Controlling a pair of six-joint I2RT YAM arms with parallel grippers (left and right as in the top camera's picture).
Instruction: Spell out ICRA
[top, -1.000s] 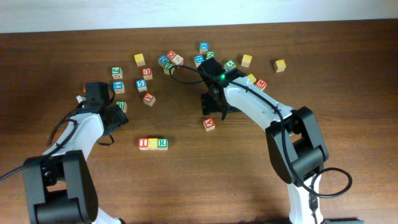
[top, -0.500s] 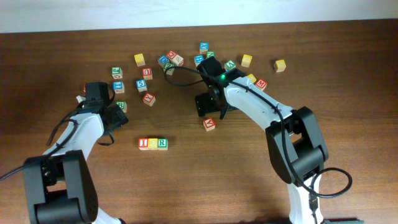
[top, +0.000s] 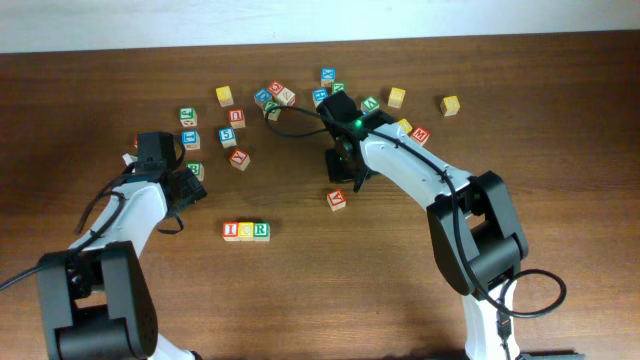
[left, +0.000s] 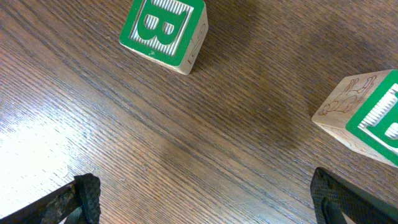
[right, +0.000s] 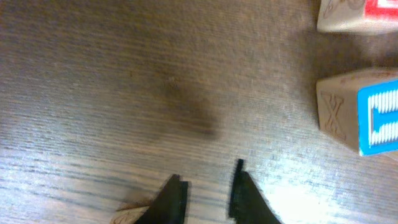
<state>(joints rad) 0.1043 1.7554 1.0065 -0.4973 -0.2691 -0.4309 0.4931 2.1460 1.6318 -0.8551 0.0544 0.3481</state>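
Three cubes stand in a row near the table's middle front: red-lettered I (top: 231, 231), the yellow-faced block (top: 246, 231) and green-lettered R (top: 261, 230). The red-lettered A cube (top: 337, 199) lies apart to their right. My right gripper (top: 338, 176) hovers just behind the A cube. In the right wrist view that gripper (right: 208, 194) has its fingers drawn close together over bare wood, with nothing between them. A sliver of a wooden cube (right: 130, 216) shows beside the left finger. My left gripper (left: 205, 199) is wide open over bare wood at the left (top: 192, 186).
Several other alphabet cubes lie scattered along the back, among them yellow ones (top: 225, 95) (top: 450, 104). A green B cube (left: 163, 28) and another green cube (left: 367, 118) lie ahead of the left gripper. A blue cube (right: 367, 118) lies behind the right gripper.
The right gripper's jaws have gone from wide open to nearly together, with the arm almost in place. The A cube, the row and the left arm have not moved.
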